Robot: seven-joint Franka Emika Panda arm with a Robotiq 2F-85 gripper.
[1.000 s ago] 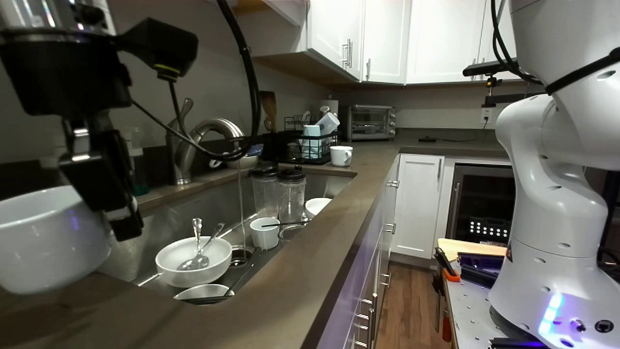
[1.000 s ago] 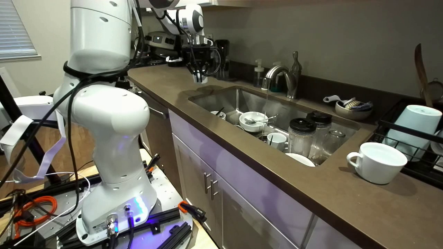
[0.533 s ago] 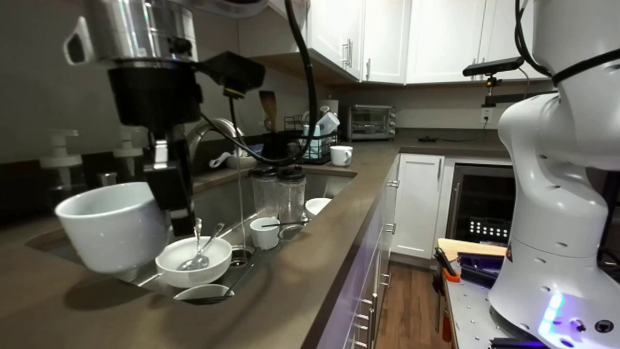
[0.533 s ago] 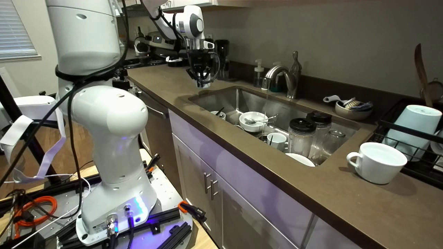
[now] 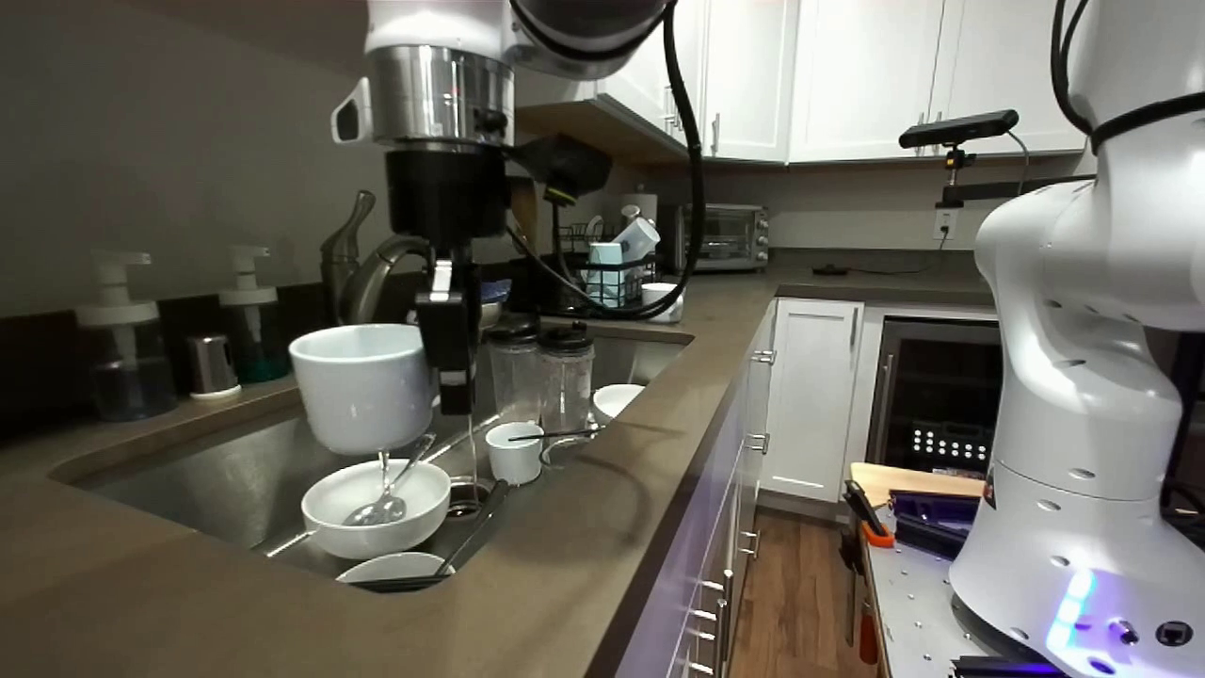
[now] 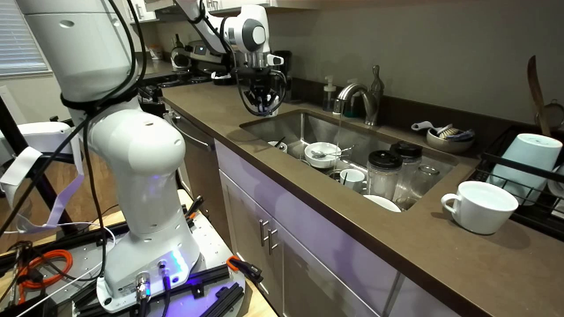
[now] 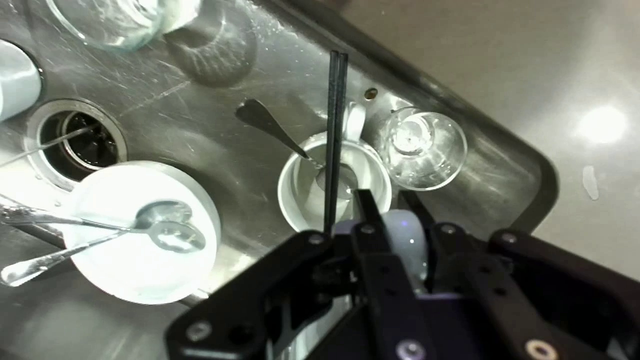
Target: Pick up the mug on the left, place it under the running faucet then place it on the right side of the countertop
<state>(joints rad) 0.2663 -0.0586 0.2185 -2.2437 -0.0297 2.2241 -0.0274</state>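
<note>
The most space is taken up by the long, dark counter, alongside which a white robot arm is mounted. Into the counter a steel sink is set, and near one of its ends a black dish rack is placed. At the sink's back edge a silver faucet is fixed, from which a thin stream of water is let down. At the end of the sink away from the dish rack, the pincer is held over it; it is drawn in narrow, and by it the mug is gripped at the side. Two black-topped jars and a white bowl are stood in the sink. The mug, white and roughly upright, is held clear of the sink floor and apart from the stream. A second mug, also white, is set upright on the counter just beside the dish rack. In the wrist view, a white cup and a drinking glass are seen side by side in the sink. Two spoons are laid in the bowl; the cup's mouth is crossed by black chopsticks.
</note>
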